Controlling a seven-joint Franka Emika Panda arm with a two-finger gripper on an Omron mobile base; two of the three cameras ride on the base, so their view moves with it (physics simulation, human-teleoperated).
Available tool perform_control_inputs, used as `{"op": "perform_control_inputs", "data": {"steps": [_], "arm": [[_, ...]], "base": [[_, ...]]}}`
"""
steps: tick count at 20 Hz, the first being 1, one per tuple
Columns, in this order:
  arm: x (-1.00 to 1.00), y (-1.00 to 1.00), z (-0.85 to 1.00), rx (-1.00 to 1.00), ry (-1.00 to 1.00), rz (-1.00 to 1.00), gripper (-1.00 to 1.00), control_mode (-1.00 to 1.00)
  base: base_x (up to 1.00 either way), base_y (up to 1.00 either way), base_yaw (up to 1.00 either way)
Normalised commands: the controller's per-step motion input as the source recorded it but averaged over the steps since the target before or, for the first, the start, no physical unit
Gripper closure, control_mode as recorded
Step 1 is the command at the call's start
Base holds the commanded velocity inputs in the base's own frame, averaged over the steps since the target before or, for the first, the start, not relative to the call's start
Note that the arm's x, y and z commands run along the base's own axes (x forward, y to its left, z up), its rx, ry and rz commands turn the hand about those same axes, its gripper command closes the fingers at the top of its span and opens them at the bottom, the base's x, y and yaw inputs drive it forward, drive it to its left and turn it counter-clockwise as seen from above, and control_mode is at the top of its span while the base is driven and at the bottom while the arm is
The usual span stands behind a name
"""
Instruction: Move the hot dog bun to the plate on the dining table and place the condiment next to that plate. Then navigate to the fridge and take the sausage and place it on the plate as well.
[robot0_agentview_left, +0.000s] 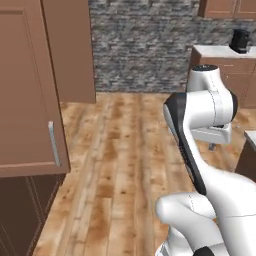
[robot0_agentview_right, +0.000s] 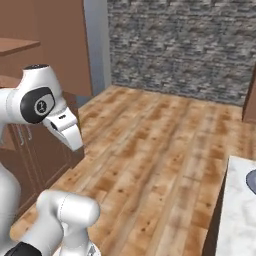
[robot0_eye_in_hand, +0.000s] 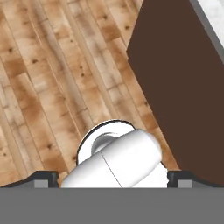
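Note:
My gripper (robot0_eye_in_hand: 113, 178) points down at the wooden floor, and its two dark fingertips (robot0_eye_in_hand: 43, 177) stand far apart at the bottom of the hand view, open with nothing held. The dining table shows as a white marble slab (robot0_agentview_right: 239, 215) at the lower right of the right base view, and its corner (robot0_agentview_left: 250, 136) shows at the right edge of the left base view. Its dark brown base (robot0_eye_in_hand: 183, 87) stands close beside the hand. The hot dog bun, condiment, fridge and sausage are out of view.
The edge of the grey-blue plate (robot0_agentview_right: 251, 181) lies on the marble. Tall brown cabinets (robot0_agentview_left: 25, 100) stand to the left, with a stone wall (robot0_agentview_left: 140, 45) ahead. A counter with a black appliance (robot0_agentview_left: 240, 40) is at the far right. Open wooden floor (robot0_agentview_left: 115, 165) stretches between them.

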Motion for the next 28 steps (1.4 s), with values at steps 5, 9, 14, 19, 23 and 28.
{"op": "perform_control_inputs", "data": {"steps": [5, 9, 14, 19, 23, 28], "arm": [[0.00, 0.00, 0.00, 0.00, 0.00, 0.00, -1.00, 1.00], [0.00, 0.00, 0.00, 0.00, 0.00, 0.00, -1.00, 1.00], [0.00, 0.00, 0.00, 0.00, 0.00, 0.00, -1.00, 1.00], [0.00, 0.00, 0.00, 0.00, 0.00, 0.00, -1.00, 1.00], [0.00, 0.00, 0.00, 0.00, 0.00, 0.00, -1.00, 1.00], [0.00, 0.00, 0.00, 0.00, 0.00, 0.00, -1.00, 1.00]], "base": [[1.00, -0.08, 0.63], [0.87, -0.09, 0.72], [0.67, -0.03, 0.77], [0.62, -0.08, 0.73], [0.56, -0.65, 0.48], [0.49, -0.67, 0.36]]}}
